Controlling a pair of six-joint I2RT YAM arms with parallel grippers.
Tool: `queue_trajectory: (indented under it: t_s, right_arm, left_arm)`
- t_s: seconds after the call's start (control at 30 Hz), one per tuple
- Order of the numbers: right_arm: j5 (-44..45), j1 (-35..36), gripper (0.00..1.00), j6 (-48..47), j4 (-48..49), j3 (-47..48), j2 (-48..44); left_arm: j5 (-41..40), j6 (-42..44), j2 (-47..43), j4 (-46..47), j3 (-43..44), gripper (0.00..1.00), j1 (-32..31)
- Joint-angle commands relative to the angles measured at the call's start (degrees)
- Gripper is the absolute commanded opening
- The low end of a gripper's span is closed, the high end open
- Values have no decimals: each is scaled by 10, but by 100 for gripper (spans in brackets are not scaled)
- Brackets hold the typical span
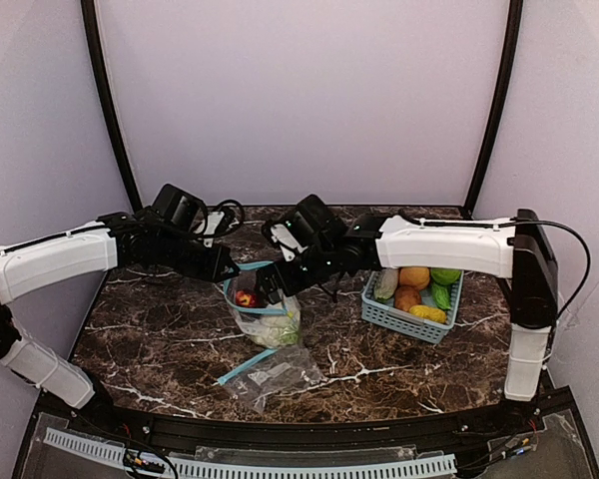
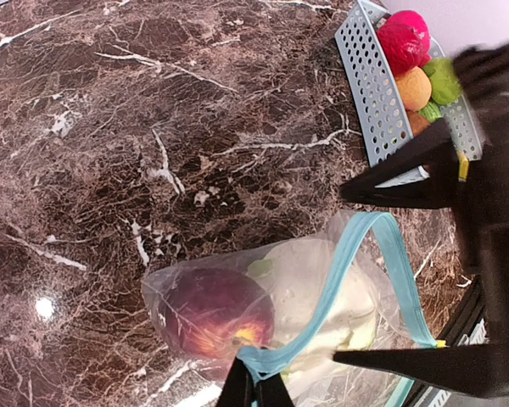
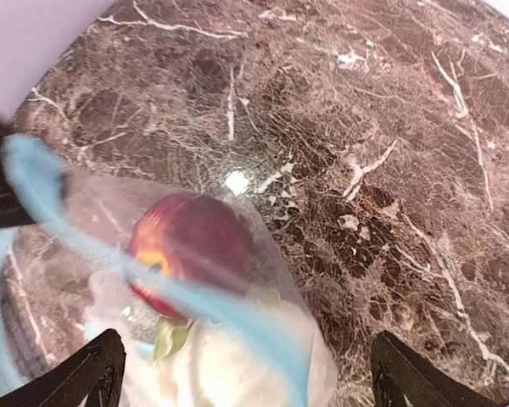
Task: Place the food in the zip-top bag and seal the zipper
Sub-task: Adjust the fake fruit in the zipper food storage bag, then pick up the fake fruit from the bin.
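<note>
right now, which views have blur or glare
Right wrist: the zip-top bag has its blue rim smeared close to the lens, and a bright glint sits on the table. Left wrist: a similar glint low left, the bag and apple fairly sharp. Top external: evenly lit, no hard glare.

Soft even light; zip-top bag [image 3: 180,292] blurred.

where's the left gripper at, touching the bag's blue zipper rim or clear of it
Touching. The left wrist view shows the left gripper shut, its fingers pinching the zip-top bag's blue zipper rim at the bottom edge of the picture.
</note>
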Motion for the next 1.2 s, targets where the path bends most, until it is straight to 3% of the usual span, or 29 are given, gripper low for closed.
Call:
queue_trajectory:
  t_s: [0.0,0.17,0.33,0.47,0.67,0.93,1.17]
  right_arm:
    - [-50,-2,99,-17,25,-37,-118]
    - [-35,-3,98,-7,22,-86,-211]
    - [55,-18,99,15,-52,-126,-285]
    - [118,-52,98,45,-147,-164,-335]
    - [119,-150,96,72,-196,-240,-390]
    - [137,-279,95,46,-185,-285,-362]
    - [195,-329,92,22,-178,-269,-301]
  left_arm:
    - [24,35,21,11,19,1,18]
    - [24,71,46,-5,58,1,31]
    - [11,104,37,5,72,1,40]
    - [35,125,31,-13,81,1,50]
    - [31,136,18,-8,73,1,50]
    - [-2,127,8,-12,32,1,51]
    - [16,113,19,-7,30,1,51]
